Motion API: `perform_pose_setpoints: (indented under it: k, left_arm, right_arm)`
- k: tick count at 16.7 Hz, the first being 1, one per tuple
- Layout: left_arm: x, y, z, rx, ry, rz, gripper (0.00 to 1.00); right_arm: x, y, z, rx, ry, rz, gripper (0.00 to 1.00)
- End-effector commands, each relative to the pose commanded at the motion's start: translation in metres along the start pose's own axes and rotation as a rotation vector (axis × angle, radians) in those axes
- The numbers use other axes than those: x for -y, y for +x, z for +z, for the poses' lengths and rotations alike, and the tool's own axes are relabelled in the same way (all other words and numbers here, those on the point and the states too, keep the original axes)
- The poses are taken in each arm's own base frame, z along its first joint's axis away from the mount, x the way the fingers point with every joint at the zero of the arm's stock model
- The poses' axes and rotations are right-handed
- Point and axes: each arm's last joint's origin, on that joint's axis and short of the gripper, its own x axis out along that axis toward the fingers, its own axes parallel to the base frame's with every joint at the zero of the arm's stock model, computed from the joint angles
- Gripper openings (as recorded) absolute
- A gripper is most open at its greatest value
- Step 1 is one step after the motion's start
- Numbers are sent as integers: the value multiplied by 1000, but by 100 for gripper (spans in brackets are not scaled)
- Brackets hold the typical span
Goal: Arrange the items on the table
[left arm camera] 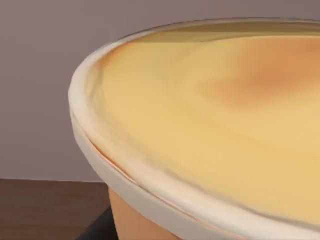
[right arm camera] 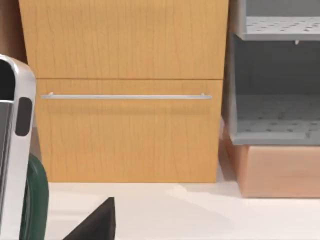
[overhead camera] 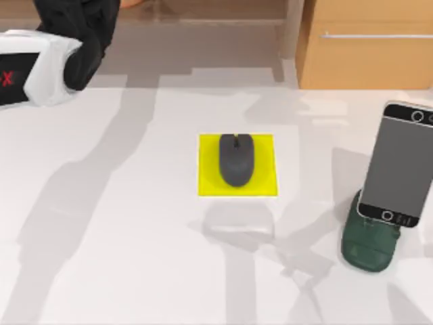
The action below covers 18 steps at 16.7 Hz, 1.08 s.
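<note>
With mouse [overhead camera: 236,159] on the yellow pad [overhead camera: 206,186] mid-frame and phone [overhead camera: 398,166] propped at right, the left arm [overhead camera: 47,61], upper left, should likely lower the cup [left arm camera: 210,125] upright onto the counter [overhead camera: 122,257]; jaws' state unclear

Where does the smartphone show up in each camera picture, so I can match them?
Top view: smartphone at the right side, leaning on the dark green stand.
Left wrist view: not in it.
Right wrist view: its silver edge beside the stand.
Shared landmark: the wooden cabinet.
</note>
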Motion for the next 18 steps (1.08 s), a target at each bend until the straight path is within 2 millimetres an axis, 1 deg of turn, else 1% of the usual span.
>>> perform_pose_setpoints:
  k: [4, 7, 12, 13, 18]
  left_arm:
    - [1, 24, 4, -80, 35, 19, 0]
    - [2, 35, 2, -123, 53, 27, 0]
    - [2, 37, 1, -134, 58, 29, 0]
    - [4, 35, 2, -132, 59, 23, 0]
    - [2, 37, 1, -134, 58, 29, 0]
  right_arm:
    - [0, 0, 0, 0, 0, 0, 100]
    - [0, 0, 0, 0, 0, 0, 100]
    - [0, 0, 0, 0, 0, 0, 100]
    - [0, 0, 0, 0, 0, 0, 100]
    - [0, 0, 0, 0, 0, 0, 100]
